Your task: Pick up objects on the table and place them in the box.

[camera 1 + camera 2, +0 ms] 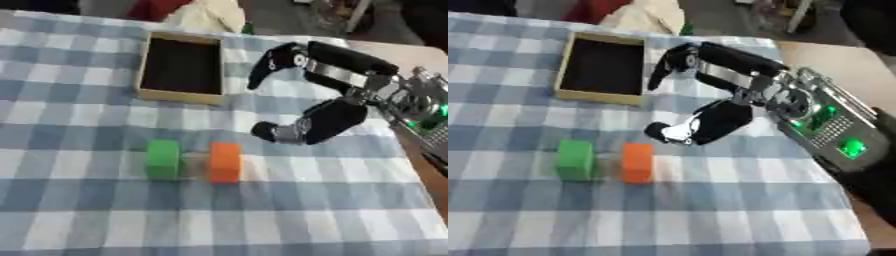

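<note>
Checked blue-white tablecloth [79, 210]. Right hand [328, 120] hovers at 3 o'clock, fingers and thumb spread apart, holding nothing. Green block [162, 158] and orange block [225, 161] sit centre, approx. side by side, possibly not touching. Open box [182, 67] at 11 o'clock looks empty.

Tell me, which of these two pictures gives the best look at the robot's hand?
The right eye view: the right hand sits near the middle, open above the checked cloth, with its wrist and lit forearm visible behind it. The left eye view shows the same open hand nearer the right edge, its forearm partly cut off.
</note>
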Motion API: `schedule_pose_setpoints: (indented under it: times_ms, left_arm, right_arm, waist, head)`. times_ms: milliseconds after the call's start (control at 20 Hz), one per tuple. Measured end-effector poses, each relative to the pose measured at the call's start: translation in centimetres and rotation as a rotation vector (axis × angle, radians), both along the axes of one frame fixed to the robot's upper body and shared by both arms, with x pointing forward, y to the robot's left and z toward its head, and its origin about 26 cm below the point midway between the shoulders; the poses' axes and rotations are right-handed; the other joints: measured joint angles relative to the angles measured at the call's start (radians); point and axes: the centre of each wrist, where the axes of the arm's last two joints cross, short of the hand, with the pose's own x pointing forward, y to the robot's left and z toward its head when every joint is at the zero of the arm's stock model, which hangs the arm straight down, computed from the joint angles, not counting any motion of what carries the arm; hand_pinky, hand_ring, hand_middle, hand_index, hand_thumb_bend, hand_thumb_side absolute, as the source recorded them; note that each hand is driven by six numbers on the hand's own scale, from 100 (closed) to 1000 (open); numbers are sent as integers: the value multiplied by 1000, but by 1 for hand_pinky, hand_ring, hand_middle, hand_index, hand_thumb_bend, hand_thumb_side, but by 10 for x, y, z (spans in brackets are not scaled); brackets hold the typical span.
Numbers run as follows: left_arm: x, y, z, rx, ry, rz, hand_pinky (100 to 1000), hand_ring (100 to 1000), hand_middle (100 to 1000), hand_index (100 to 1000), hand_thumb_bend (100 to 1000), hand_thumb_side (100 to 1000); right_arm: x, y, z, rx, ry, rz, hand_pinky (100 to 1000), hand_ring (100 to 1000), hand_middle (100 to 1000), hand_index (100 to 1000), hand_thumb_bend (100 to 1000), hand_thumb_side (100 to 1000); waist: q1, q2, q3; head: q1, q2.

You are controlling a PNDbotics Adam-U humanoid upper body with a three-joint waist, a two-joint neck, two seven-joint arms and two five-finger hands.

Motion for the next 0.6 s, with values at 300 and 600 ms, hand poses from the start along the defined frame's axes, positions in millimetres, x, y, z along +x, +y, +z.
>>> schedule_pose_setpoints:
  times_ms: [300, 600]
  left_arm:
    - [0, 0, 0, 0, 0, -2, 734, 723, 695, 834, 455, 1000]
    - [0, 0, 1, -2, -1, -7, 734, 722, 704, 835, 450, 1000]
  right_arm:
    - [-1, 4, -10, -41, 4, 7, 900, 875, 768, 764, 503, 577]
    - [-3, 11, -22, -65, 48, 18, 907, 888, 747, 753, 442, 529]
  waist:
    - [-1, 0, 3]
    - [-7, 1, 4]
  head:
    - [8, 6]
    - [10, 15]
